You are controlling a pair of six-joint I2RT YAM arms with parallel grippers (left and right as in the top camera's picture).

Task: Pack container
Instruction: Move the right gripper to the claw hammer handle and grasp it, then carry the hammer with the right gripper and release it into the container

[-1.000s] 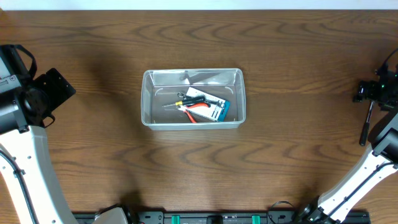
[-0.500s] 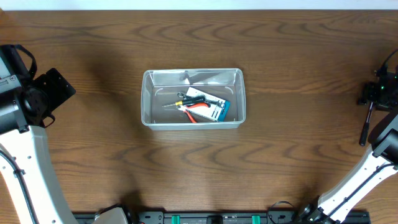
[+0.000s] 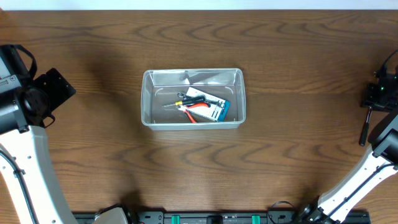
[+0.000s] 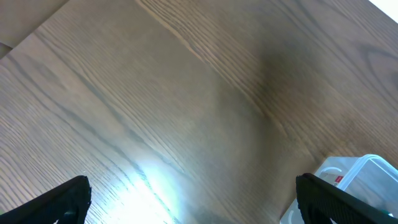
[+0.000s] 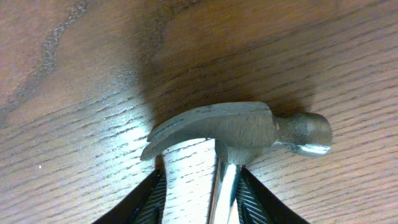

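The desk (image 3: 280,174) carries the container (image 3: 147,99), tools (image 3: 200,104) already inside, well apart from my right fingers (image 5: 155,194). Those are closing round the hammer (image 5: 249,127) shaft and have drifted slightly outward, so I judge packing it remains. My left fingers (image 4: 59,202), also far off, are spread wide and empty.

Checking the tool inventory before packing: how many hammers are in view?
1. The hammer is at the right edge of the table, between the right gripper's closing fingers. None shows in the container, though the packaging there covers part of its floor.
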